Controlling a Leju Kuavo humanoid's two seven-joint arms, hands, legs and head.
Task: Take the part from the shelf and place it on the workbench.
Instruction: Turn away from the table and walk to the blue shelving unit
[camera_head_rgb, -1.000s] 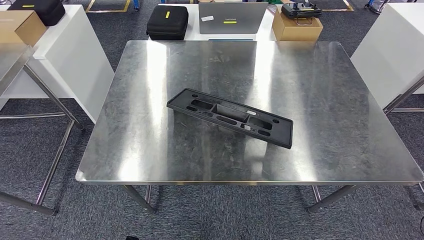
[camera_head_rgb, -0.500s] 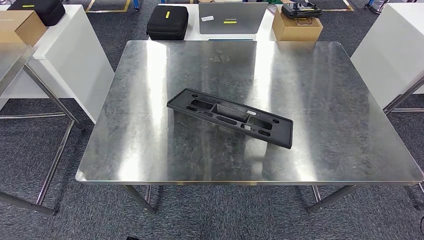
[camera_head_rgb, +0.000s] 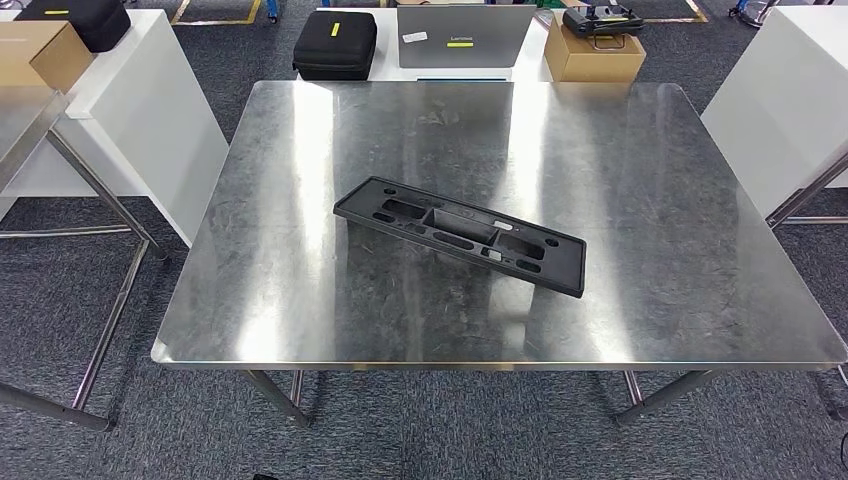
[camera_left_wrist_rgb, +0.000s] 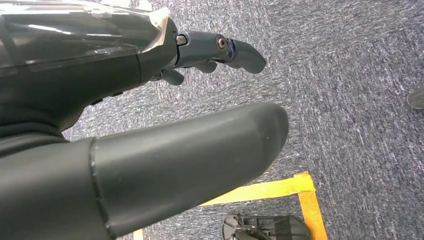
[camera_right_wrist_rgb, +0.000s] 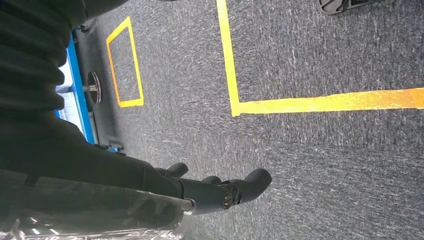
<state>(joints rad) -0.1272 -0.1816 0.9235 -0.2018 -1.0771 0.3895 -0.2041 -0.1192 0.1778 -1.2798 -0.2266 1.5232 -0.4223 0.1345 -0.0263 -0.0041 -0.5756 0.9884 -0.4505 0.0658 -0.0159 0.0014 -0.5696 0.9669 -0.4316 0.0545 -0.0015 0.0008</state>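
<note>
A long black plastic part (camera_head_rgb: 458, 234) with several cut-outs lies flat and slanted near the middle of the steel workbench (camera_head_rgb: 640, 180). No hand touches it. In the left wrist view my left hand (camera_left_wrist_rgb: 115, 75) hangs over grey carpet, its thick thumb (camera_left_wrist_rgb: 200, 150) apart from the darker fingers (camera_left_wrist_rgb: 225, 50), with nothing in it. In the right wrist view my right hand (camera_right_wrist_rgb: 210, 192) also hangs over carpet. Its fingers (camera_right_wrist_rgb: 250, 182) are loosely extended and hold nothing.
Behind the workbench stand a black case (camera_head_rgb: 335, 45), a grey laptop (camera_head_rgb: 463, 35) and a cardboard box (camera_head_rgb: 592, 55). White tables flank it at the left (camera_head_rgb: 150, 110) and the right (camera_head_rgb: 780, 100). Yellow tape (camera_right_wrist_rgb: 325, 102) marks the carpet.
</note>
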